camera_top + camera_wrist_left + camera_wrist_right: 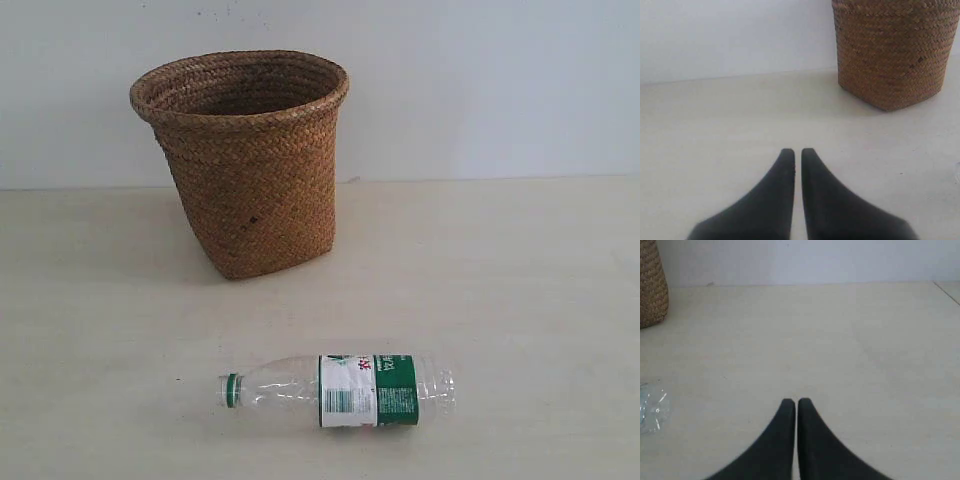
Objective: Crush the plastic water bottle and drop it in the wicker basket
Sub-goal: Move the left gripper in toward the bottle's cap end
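Note:
The plastic water bottle (335, 390) lies on its side near the front of the table, green cap pointing left, uncrushed. Its clear base shows at the edge of the right wrist view (652, 407). The wicker basket (245, 160) stands upright behind it, left of centre, and appears in the left wrist view (895, 52) and at a corner of the right wrist view (652, 287). Neither arm shows in the exterior view. My left gripper (797, 151) is shut with nothing in it, low over bare table. My right gripper (796, 401) is shut too, holding nothing, apart from the bottle.
A pale tabletop (500, 270) runs back to a plain white wall (500, 80). A table edge or seam shows in the right wrist view (946, 292).

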`<action>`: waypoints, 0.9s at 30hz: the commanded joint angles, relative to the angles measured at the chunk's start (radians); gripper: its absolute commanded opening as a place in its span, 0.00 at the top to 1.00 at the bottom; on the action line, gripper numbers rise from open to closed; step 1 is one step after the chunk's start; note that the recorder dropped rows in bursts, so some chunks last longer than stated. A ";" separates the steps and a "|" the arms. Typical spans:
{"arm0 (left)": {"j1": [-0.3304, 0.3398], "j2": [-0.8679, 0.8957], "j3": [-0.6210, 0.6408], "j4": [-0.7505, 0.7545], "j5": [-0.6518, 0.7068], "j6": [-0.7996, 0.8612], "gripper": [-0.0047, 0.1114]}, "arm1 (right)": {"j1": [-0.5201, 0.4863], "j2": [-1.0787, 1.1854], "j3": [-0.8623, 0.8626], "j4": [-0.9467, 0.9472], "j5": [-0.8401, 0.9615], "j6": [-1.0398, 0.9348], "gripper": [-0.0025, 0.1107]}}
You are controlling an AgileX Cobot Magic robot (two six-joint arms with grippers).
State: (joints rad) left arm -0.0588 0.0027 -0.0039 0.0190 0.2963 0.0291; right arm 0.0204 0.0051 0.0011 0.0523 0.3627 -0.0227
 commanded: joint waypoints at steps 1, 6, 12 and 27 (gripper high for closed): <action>0.004 -0.003 0.004 0.001 -0.004 0.003 0.92 | 0.002 -0.005 -0.001 -0.002 -0.006 -0.001 0.98; 0.004 -0.003 0.004 0.001 -0.004 0.003 0.92 | 0.002 -0.005 -0.001 -0.002 -0.006 -0.001 0.98; 0.004 -0.003 0.004 -0.004 -0.133 0.003 0.92 | 0.002 -0.005 -0.001 -0.002 -0.006 -0.001 0.98; 0.004 0.074 -0.311 0.028 -0.330 -0.246 0.92 | 0.002 -0.005 -0.001 -0.002 -0.006 -0.001 0.98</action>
State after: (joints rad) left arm -0.0588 0.0232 -0.2241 0.0250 -0.1016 -0.2045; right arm 0.0204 0.0051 0.0011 0.0523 0.3627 -0.0227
